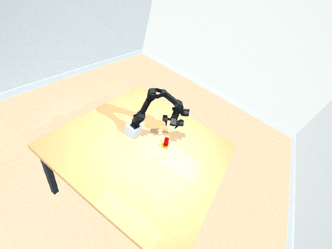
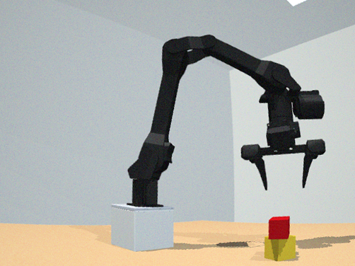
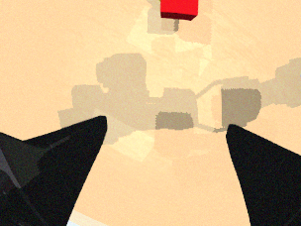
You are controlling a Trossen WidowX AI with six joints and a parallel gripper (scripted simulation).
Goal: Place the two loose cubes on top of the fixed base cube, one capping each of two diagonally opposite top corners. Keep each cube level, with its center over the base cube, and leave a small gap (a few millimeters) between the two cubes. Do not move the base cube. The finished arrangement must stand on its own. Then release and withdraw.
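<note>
The yellow base cube (image 2: 290, 249) stands on the table in the exterior view. A red cube (image 2: 279, 228) (image 3: 179, 7) rests on its top and looks about level. In the top view the red patch (image 1: 166, 142) above the base is longer than wide, but separate cubes cannot be told apart. Only one red cube shows clearly in the exterior view; anything behind it is hidden, and so is any gap. My gripper (image 1: 171, 126) (image 2: 284, 189) (image 3: 166, 123) is wide open and empty, pointing down, well above the cubes and off to one side.
The arm's white pedestal (image 1: 132, 131) (image 2: 153, 229) stands on the wooden table (image 1: 96, 168), to the left of the cubes in the top and exterior views. Shadows of the arm and gripper fall on the table near the cubes.
</note>
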